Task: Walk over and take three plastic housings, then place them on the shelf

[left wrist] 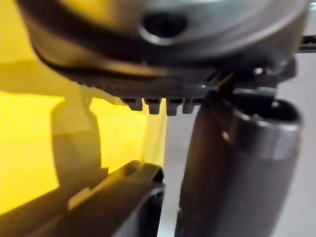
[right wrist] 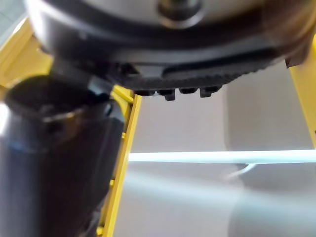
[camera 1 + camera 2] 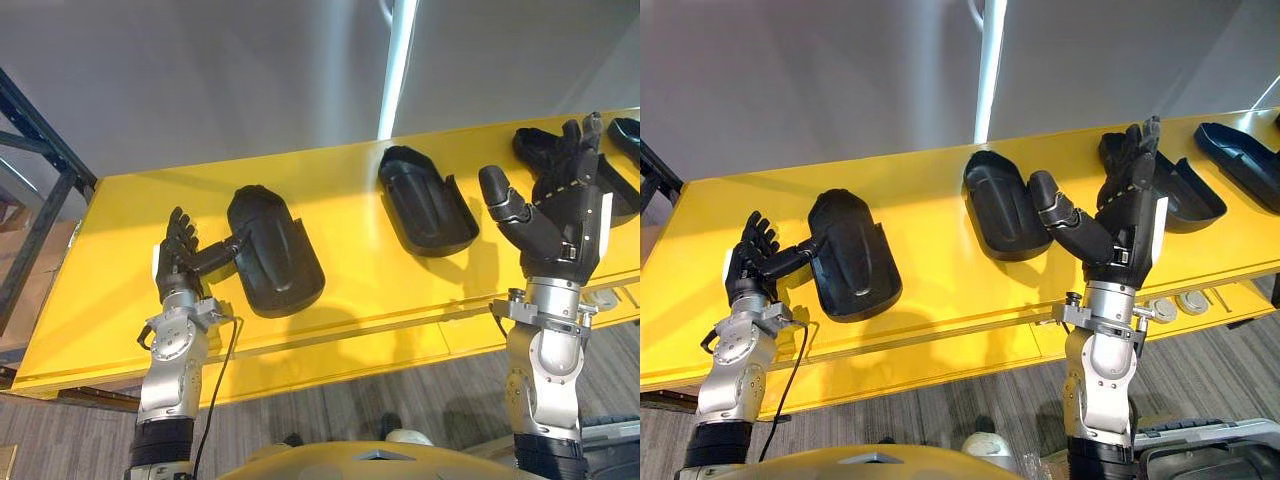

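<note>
Start from your left hand [image 3: 178,262], which sits over the near part of the yellow table [image 3: 110,310]: its fingers stand up and relaxed, holding nothing, and its thumb reaches out sideways to the inner side, where the tip appears to touch the edge of the nearest housing [image 3: 275,250]. That housing lies just beside this hand on its thumb side, hollow face up, with its long axis running away from you and its far end leaning a little toward the hand. I judge this is the relation to work from: the hand is alongside the long flank, not at an end, so you would close across the narrow width. Your right hand [image 3: 565,215] is raised with fingers straight and thumb splayed wide, empty. The second housing [image 3: 428,200] lies on its thumb side, near but apart from it, hollow face up. The third housing [image 3: 1190,195] lies right behind its fingers, partly covered by them, so the right hand is the nearer one for both. Farther out past that hand, a fourth housing [image 3: 1240,150] lies near the table's end.
</note>
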